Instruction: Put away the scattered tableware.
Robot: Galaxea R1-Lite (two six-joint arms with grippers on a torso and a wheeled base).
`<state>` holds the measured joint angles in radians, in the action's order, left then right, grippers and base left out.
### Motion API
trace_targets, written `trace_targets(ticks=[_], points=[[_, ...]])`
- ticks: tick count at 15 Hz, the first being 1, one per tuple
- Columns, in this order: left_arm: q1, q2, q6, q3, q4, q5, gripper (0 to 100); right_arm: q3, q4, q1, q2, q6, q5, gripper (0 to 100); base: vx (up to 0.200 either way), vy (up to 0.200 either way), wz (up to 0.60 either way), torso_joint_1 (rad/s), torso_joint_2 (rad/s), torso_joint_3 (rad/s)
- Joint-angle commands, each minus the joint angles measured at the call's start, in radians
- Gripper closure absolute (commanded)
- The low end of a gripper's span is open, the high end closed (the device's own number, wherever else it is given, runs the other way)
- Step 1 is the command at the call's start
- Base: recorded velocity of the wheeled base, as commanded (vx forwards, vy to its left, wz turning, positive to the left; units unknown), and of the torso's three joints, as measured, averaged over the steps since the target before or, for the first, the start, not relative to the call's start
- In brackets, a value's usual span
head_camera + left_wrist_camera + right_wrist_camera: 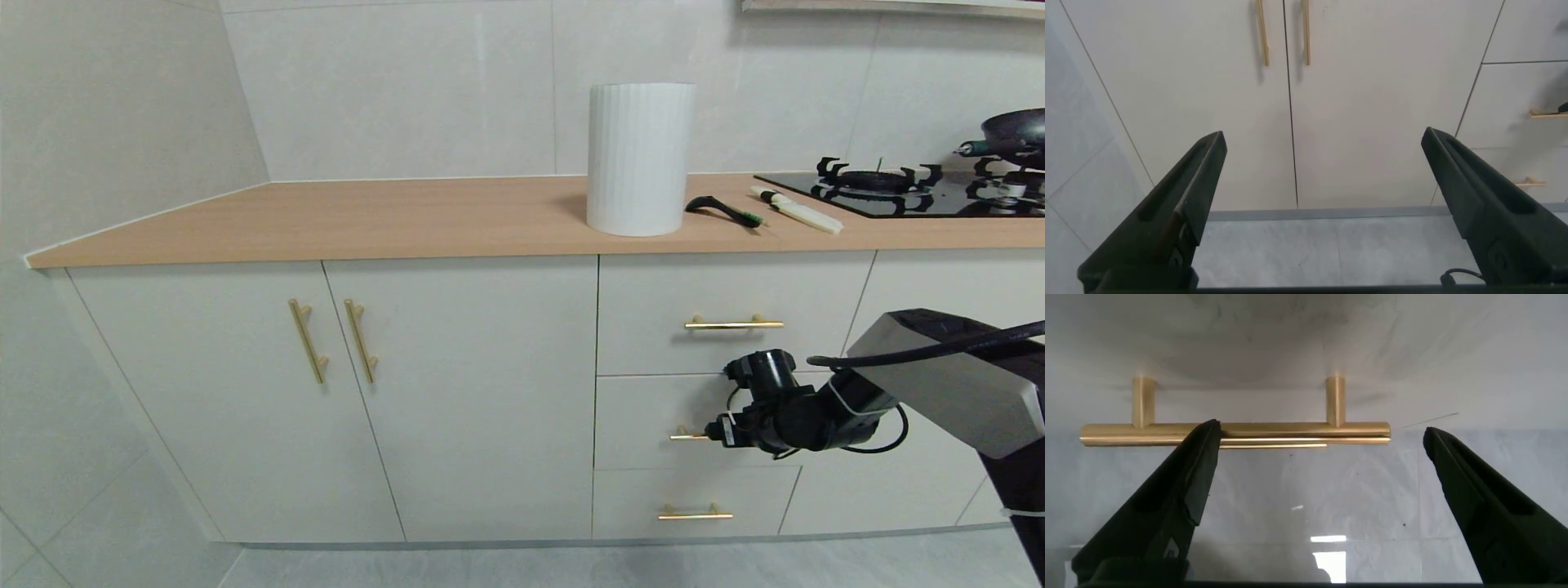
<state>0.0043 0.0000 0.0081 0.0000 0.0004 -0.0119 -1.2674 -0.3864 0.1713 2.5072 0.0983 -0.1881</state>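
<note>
Spanning the cupboards, the wooden worktop (408, 216) carried a white ribbed canister (640, 159). A black-handled utensil (718, 208) and a white utensil (796, 211) lay between it and the hob (898, 192). The left gripper (1323, 137) faced the cupboard doors (1372, 98), fingers released. The right gripper (1320, 433), fingers likewise spread, hung at the middle drawer's brass handle (1274, 434).

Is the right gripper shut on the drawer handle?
No: the right gripper is open, its fingers wide apart at the gold drawer handle, not clamped on it.
</note>
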Motion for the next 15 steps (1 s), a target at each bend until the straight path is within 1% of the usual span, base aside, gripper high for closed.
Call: trace_targets(ticks=[1,5,8,10,15], points=[[0.000,0.000,0.000,0.000,0.000,0.000,0,-0.006,-0.005,0.001,-0.002,0.000,-0.001,0,0.000,0.000,0.00,0.000,0.00,0.000],[0.000,0.000,0.000,0.000,0.001,0.000,0,-0.058,0.001,0.001,0.048,-0.002,-0.021,0,0.000,0.000,0.00,0.000,0.00,0.000],[0.000,0.000,0.000,0.000,0.000,0.000,0,-0.073,0.017,0.002,0.065,-0.006,-0.031,0,0.000,0.000,0.00,0.000,0.00,0.000],[0.000,0.000,0.000,0.000,0.000,0.000,0,-0.090,0.080,0.004,0.064,-0.008,-0.031,0,0.000,0.000,0.00,0.000,0.00,0.000],[0.000,0.000,0.000,0.000,0.000,0.000,0,-0.089,0.173,0.004,0.053,-0.011,-0.030,0,0.000,0.000,0.00,0.000,0.00,0.000]])
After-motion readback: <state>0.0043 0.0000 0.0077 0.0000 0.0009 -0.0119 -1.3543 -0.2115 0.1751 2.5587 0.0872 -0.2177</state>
